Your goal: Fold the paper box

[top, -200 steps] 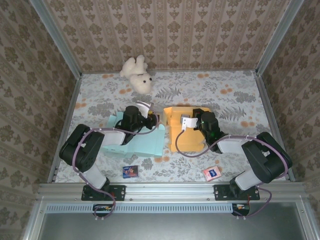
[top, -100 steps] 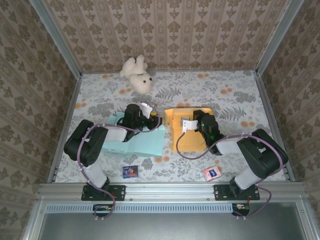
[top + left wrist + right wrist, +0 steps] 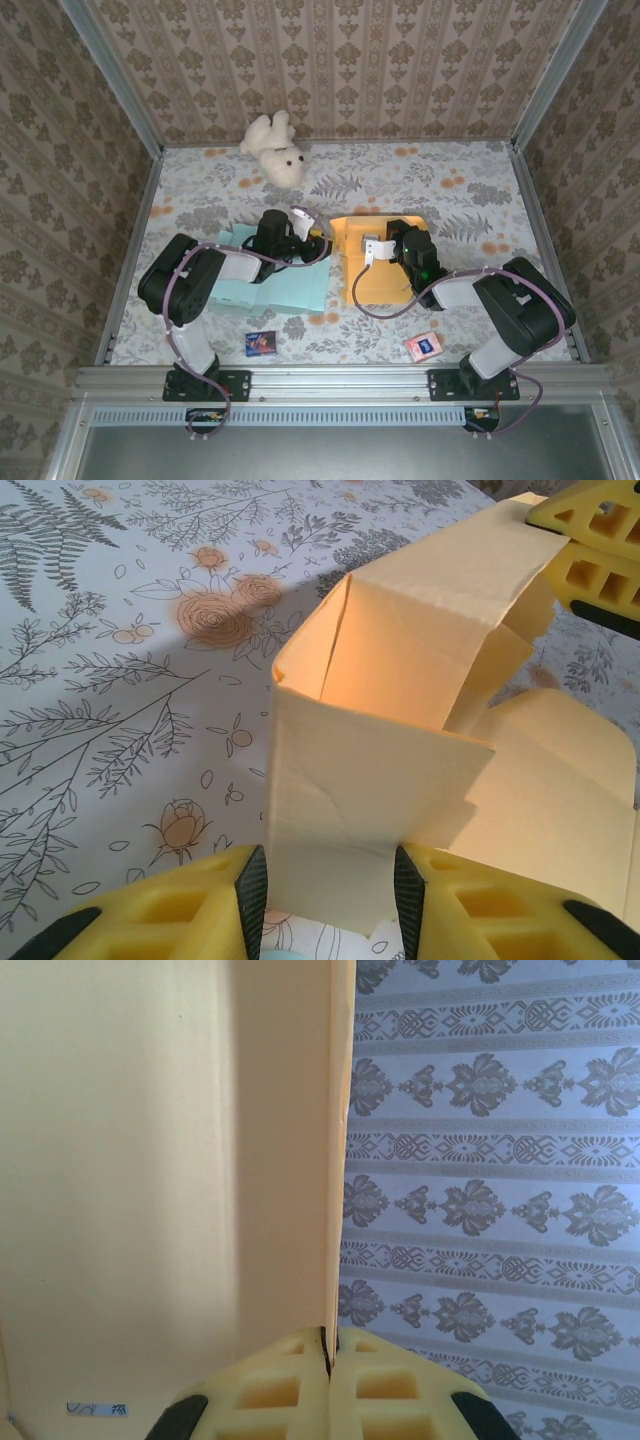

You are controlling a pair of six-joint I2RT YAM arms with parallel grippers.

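The yellow paper box (image 3: 385, 281) lies half folded at the table's middle. In the left wrist view its open end (image 3: 400, 670) stands up as a hollow sleeve. One flap of it hangs down between the fingers of my left gripper (image 3: 325, 880), which is open, with a pad close to each edge of the flap. From above, the left gripper (image 3: 312, 232) is at the box's left edge. My right gripper (image 3: 372, 247) reaches over the box top. It is shut on the thin edge of an upright panel (image 3: 150, 1160), pinched at the right gripper (image 3: 329, 1335).
A teal paper sheet (image 3: 290, 286) lies under the left arm. A white plush bear (image 3: 275, 148) sits at the back. A small blue card (image 3: 261, 343) and a pink card (image 3: 423, 346) lie near the front edge. Patterned walls close in three sides.
My left gripper has slid slightly right at the yellow box's left edge. The box shifted slightly. The right gripper kept its hold.
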